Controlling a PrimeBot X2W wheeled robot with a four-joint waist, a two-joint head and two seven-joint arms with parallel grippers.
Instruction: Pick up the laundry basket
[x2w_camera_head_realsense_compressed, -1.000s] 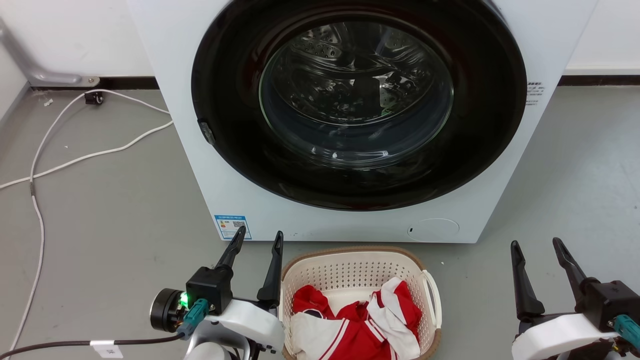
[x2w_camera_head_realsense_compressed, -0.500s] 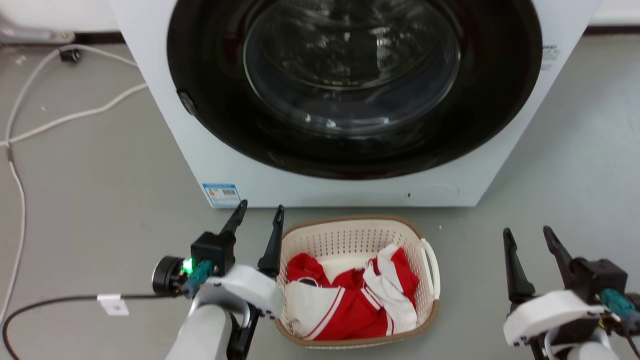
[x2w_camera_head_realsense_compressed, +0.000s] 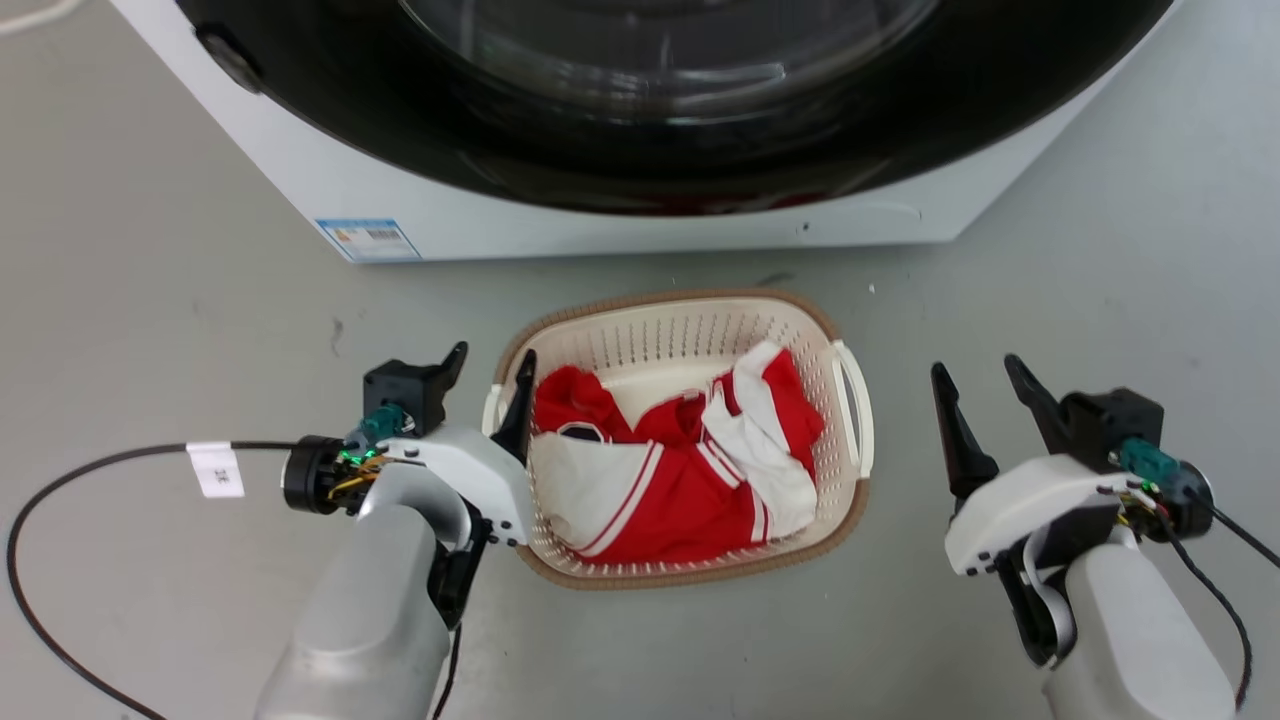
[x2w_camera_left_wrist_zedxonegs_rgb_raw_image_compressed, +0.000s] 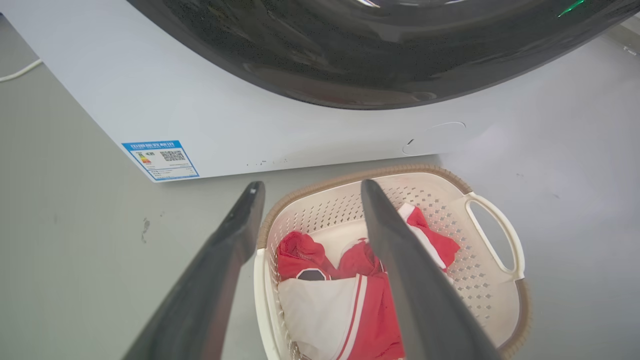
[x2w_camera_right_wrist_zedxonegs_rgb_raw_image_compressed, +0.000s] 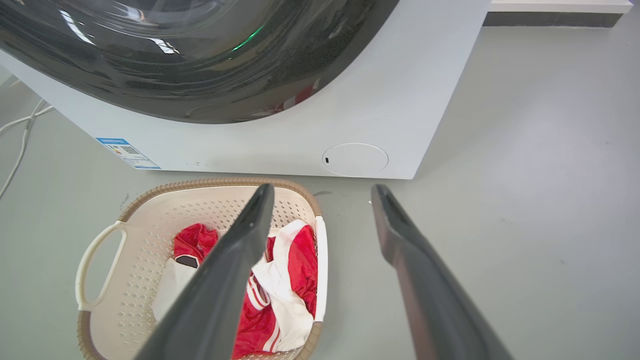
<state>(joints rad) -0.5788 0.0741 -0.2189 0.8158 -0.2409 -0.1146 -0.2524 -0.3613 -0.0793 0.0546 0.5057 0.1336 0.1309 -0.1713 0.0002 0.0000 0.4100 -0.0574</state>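
**A:** Across the top of the head view, the washer (x2w_camera_head_realsense_compressed: 600, 235) now shows just its lower door and base. The whole picture has slid, so that is the camera tipping down, not the machine moving.

**B:** And the laundry basket (x2w_camera_head_realsense_compressed: 690, 298)?

**A:** At mid-frame, on the floor (x2w_camera_head_realsense_compressed: 180, 330) just in front of the washer. Its full rim is in view now, with red-and-white clothes (x2w_camera_head_realsense_compressed: 680, 480) inside.

**B:** Claws?

**A:** Both released. The left claw (x2w_camera_head_realsense_compressed: 494, 352) stands at the basket's left edge, one finger over the inside and one outside, with the left handle (x2w_camera_head_realsense_compressed: 490, 408) still below them. The right claw (x2w_camera_head_realsense_compressed: 974, 363), at lower right, is near the right handle (x2w_camera_head_realsense_compressed: 858, 400) but apart from it.

**B:** So the left still has to come down before it closes. I'd judge the right must come in first.
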